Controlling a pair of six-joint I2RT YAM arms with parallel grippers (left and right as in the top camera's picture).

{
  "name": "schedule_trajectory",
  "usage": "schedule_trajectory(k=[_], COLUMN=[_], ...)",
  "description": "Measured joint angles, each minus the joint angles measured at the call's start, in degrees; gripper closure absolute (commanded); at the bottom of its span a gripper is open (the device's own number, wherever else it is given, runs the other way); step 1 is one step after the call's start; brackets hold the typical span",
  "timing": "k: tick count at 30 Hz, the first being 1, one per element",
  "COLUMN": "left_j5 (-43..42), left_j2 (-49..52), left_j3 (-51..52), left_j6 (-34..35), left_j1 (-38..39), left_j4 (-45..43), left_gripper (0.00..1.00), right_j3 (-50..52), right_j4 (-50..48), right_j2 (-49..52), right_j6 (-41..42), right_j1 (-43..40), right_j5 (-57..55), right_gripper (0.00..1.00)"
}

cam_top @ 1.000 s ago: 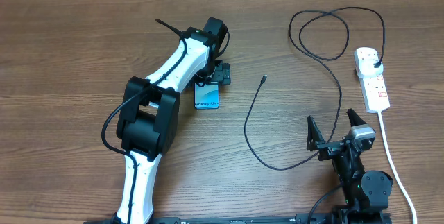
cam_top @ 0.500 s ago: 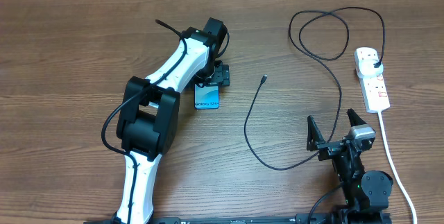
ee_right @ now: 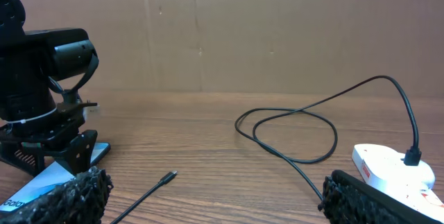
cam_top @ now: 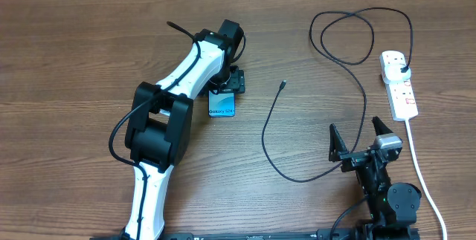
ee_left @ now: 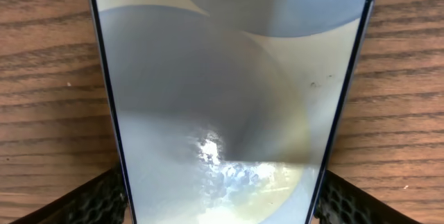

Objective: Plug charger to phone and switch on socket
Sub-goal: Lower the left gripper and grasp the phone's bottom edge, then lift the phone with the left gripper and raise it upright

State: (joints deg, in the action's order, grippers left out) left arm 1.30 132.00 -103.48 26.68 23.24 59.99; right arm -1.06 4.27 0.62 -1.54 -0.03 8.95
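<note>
Only the left gripper's fingers have moved over the last second, starting to close around the phone: both arms sit still. The left gripper (cam_top: pixel 236 80) straddles the phone (cam_top: pixel 222 105), left of centre, its pads (ee_left: pixel 97 200) close against the phone's edges. Whether it squeezes cannot be told. The right gripper (cam_top: pixel 355 127) gapes wide and empty, near right. There is one phone, one charger (cam_top: pixel 265 132) with its tip loose on the table (cam_top: pixel 74 62), and one socket (cam_top: pixel 399 84) at right.
</note>
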Motion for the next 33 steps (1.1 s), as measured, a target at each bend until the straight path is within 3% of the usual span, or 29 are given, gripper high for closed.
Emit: schedule_trajectory(k=[22, 33], left_j5=[-0.4, -1.1], left_j2=[0.0, 1.2], left_j3=[-0.1, -3.3], left_j6=[0.0, 0.0], left_j1=[-1.1, -2.9], left_j4=[0.9, 8.3], left_gripper=[0.19, 0.23], right_j3=[0.0, 0.0], right_j4=[0.0, 0.0], right_j2=[0.0, 0.0], right_j6=[0.0, 0.0], right_j1=[0.0, 0.0], right_j5=[0.0, 0.0], right_gripper=[0.00, 0.00])
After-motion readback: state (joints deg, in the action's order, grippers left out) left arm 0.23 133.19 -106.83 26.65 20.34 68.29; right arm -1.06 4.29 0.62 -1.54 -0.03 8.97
